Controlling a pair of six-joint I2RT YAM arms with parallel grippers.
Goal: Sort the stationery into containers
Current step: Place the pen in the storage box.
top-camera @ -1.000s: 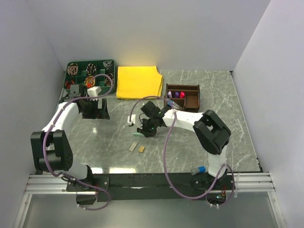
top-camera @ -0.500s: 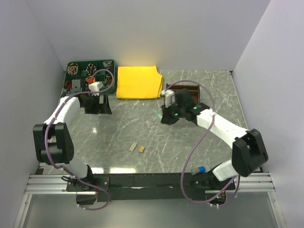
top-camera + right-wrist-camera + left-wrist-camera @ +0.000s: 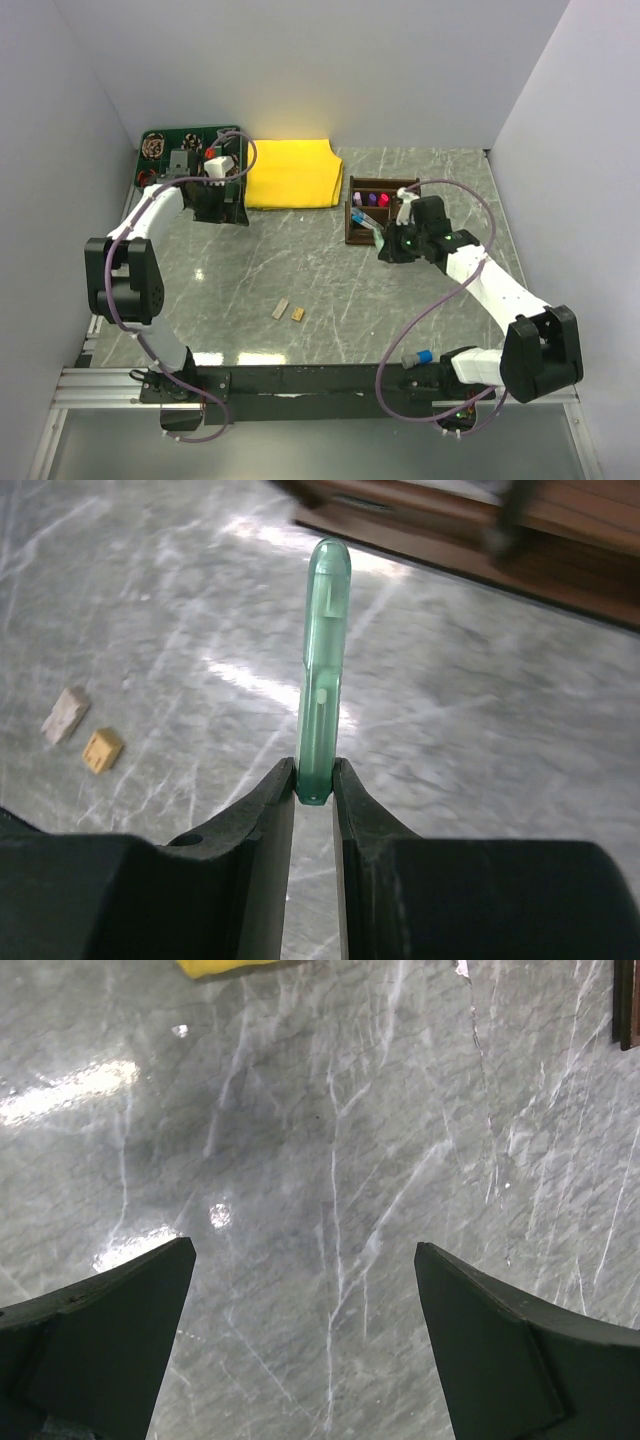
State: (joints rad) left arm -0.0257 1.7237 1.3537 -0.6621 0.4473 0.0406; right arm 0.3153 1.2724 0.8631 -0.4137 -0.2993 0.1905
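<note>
A green pen (image 3: 322, 670) is clamped in the right fingers (image 3: 250, 830) at the organiser's (image 3: 350, 212) near edge, that arm reached forward and inward. The left fingers (image 3: 100, 1310) are held wide above the bench (image 3: 330, 1160).

No readable text, labels, brands or numbers on anything in view.

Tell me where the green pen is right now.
The green pen is pinched in the right hand, close to the brown wooden organiser, on the right of the top view.
</note>
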